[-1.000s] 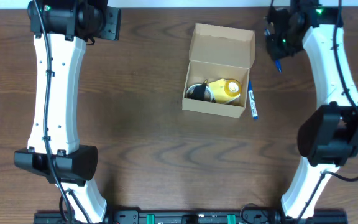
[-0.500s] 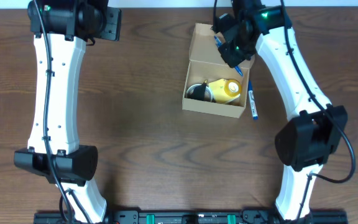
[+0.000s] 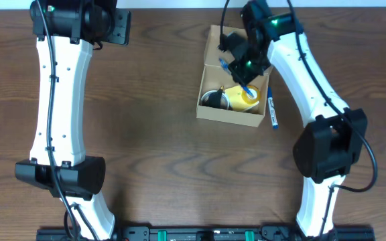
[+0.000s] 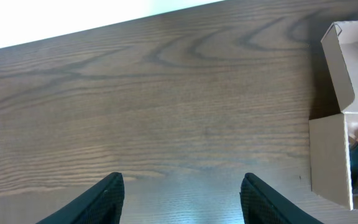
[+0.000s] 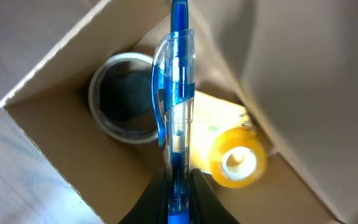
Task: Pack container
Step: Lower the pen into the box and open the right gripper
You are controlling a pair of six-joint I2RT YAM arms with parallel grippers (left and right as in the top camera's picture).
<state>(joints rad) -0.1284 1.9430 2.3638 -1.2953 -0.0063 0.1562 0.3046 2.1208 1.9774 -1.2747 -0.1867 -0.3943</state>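
The container (image 3: 228, 115), a tan cardboard box with its flap lid (image 3: 213, 43) standing open, sits at the table's top centre. Inside lie a yellow tape roll (image 3: 248, 98) and a round dark tin (image 3: 214, 99). My right gripper (image 3: 243, 63) hovers over the open box, shut on a blue pen (image 3: 245, 85). In the right wrist view the pen (image 5: 178, 112) points down into the container (image 5: 67, 134), between the tin (image 5: 122, 96) and the tape roll (image 5: 238, 158). My left gripper (image 4: 182, 199) is open over bare wood, left of the container (image 4: 329, 155).
A second blue pen (image 3: 272, 112) lies on the table along the box's right side. The left arm (image 3: 62, 87) stretches along the table's left side. The table's back edge (image 4: 73, 25) runs close behind the left gripper.
The right arm swung left from beyond the box's right side, over the lid and then over the open box, carrying the blue pen. The left arm stayed still.
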